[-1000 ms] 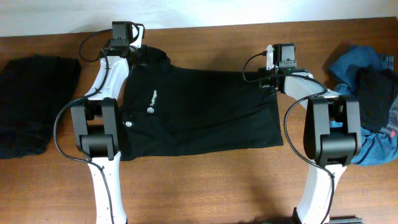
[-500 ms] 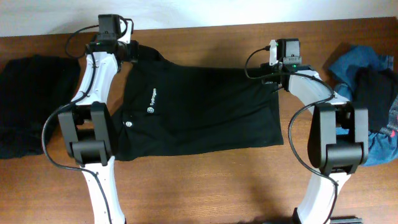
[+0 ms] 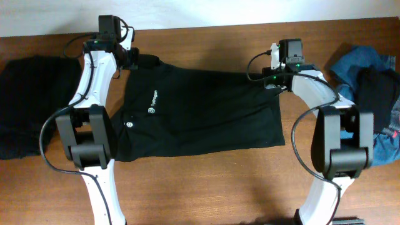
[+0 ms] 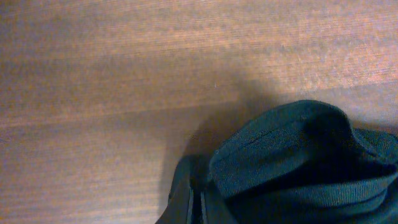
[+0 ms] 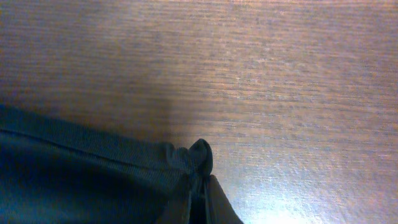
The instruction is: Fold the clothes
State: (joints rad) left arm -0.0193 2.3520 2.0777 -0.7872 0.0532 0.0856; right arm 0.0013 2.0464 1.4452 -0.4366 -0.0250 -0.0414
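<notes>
The black shirt lies spread flat in the middle of the worktop, with its white logo facing up. The left hand is at the far left corner of the shirt. In the left wrist view, this hand looks pinched tight on a thin fold of cloth. The right hand is at the far right corner. In its own wrist view, it is closed on just the very tip of the hem. That small grip is what I worry about. If the arms pull apart too hard, or lift too fast, the tip may slip out of the right hand. Then that side would drop and make a crooked fold. The left hand holds a thin pinch, but it may still drag up more than one layer and leave a wrinkle. A black pile sits at the left end of the worktop and a denim heap at the right end, both well away from the shirt. Since a second ago, the left arm has swung out to the left and pulled its corner with it. The right arm has lifted a little, and the far edge of the shirt looks straighter.
</notes>
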